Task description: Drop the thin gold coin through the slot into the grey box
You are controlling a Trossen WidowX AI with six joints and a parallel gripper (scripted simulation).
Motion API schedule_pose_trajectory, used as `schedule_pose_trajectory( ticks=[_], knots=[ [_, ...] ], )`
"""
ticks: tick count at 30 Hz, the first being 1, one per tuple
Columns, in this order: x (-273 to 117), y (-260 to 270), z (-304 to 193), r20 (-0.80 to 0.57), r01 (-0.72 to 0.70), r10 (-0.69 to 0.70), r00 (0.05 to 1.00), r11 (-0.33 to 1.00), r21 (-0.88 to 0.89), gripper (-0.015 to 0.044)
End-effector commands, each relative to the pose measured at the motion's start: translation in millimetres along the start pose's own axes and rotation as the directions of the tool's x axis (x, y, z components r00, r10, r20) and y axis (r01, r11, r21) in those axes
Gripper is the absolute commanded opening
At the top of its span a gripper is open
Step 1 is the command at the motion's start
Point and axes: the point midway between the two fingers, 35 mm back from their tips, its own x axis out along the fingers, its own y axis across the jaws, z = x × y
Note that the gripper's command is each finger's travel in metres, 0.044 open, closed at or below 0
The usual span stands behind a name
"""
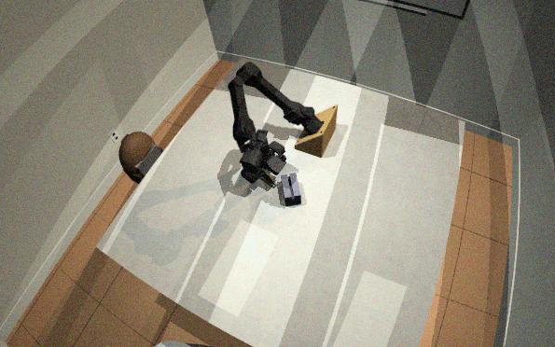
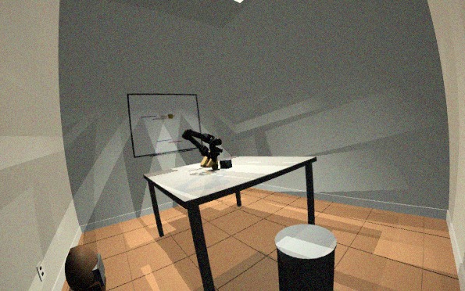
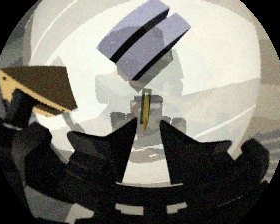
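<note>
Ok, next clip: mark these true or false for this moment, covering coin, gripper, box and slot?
1. The gripper is clamped on the coin. False: its fingers stand partly open and hold nothing; the coin shows edge-on just beyond them.
2. The grey box shows a dark slot across its lid. True.
3. The box sits on the floor. False: it rests on the table.
4. The coin is already inside the box. False: it is outside the box, near the gripper.
</note>
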Motion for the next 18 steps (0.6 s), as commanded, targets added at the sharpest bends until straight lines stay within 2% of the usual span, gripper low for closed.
schedule_pose_trajectory(
  ticks=[1,18],
  knots=[
    [8,2,0,-0.005,-0.005,0.005,1.0,1.0,-0.008,0.0161],
    [36,2,-1,-0.007,-0.005,0.004,1.0,1.0,-0.004,0.0161]
  ],
)
